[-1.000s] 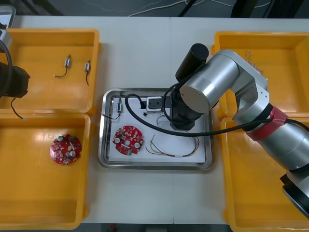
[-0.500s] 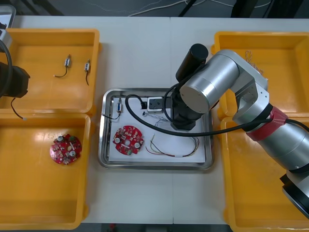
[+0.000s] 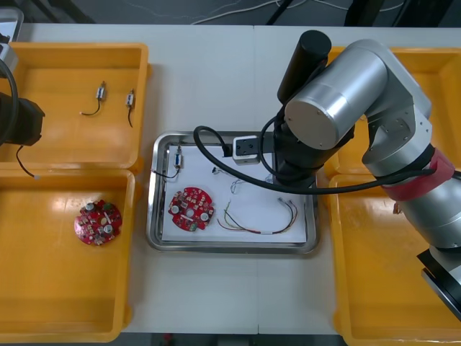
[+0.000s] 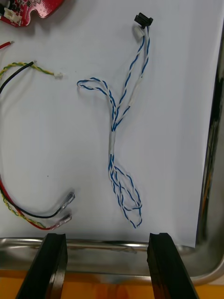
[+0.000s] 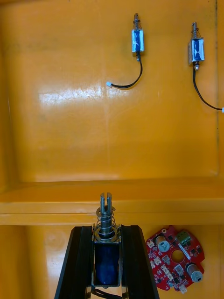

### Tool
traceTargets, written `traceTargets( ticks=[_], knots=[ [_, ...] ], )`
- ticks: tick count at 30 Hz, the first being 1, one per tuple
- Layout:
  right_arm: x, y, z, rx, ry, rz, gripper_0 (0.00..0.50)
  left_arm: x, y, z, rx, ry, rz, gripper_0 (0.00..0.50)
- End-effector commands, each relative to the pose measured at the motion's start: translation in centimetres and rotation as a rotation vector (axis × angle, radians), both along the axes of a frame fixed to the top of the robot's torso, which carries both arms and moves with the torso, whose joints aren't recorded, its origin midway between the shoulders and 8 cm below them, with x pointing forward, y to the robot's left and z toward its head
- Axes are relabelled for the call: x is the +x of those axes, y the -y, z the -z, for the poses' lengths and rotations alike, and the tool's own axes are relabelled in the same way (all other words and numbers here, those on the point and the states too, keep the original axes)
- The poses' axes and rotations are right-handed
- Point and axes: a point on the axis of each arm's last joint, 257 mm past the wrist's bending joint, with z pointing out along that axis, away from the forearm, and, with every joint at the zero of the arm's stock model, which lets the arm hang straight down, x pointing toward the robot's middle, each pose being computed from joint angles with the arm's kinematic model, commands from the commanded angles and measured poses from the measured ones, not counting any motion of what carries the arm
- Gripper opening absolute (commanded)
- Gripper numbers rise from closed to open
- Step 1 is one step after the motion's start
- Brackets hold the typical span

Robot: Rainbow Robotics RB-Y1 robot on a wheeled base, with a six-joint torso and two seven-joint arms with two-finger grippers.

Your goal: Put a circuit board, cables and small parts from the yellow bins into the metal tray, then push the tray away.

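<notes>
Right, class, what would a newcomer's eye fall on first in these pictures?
The big silver right arm looms over the metal tray, its right gripper open near a blue and white cable. At the left yellow bins, the left gripper pinches a small metal part.

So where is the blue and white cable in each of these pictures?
Front view: the cable lies in the tray, partly under the right arm.
Right wrist view: it stretches away from the open right gripper.
Left wrist view: this camera faces the left bins, the left gripper shut on a small metal part.
Shared landmark: the tray's red board, near the cable.
</notes>
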Motion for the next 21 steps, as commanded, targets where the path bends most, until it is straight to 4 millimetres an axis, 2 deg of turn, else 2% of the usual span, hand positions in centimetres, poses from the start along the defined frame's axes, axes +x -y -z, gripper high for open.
traceTargets(
  ticks=[1, 6, 13, 21],
  knots=[
    [0.1, -0.3, -4.8, 0.063, 0.061, 0.027, 0.5, -0.4, -0.1, -0.7, -0.032, 0.031, -0.031, 0.0],
    [0.8, 0.3, -7.3, 0.172, 0.087, 0.148, 0.5, -0.4, 0.5, -0.3, -0.034, 0.022, -0.026, 0.0],
    [1.2, 3.0, -9.9, 0.345, 0.079, 0.373, 0.5, -0.1, 2.1, -0.2, -0.053, 0.016, -0.008, 0.0],
    [0.8, 8.5, -11.7, 0.512, 0.052, 0.622, 0.5, 0.0, 7.2, 0.1, -0.187, -0.013, 0.017, 0.0]
  ],
)
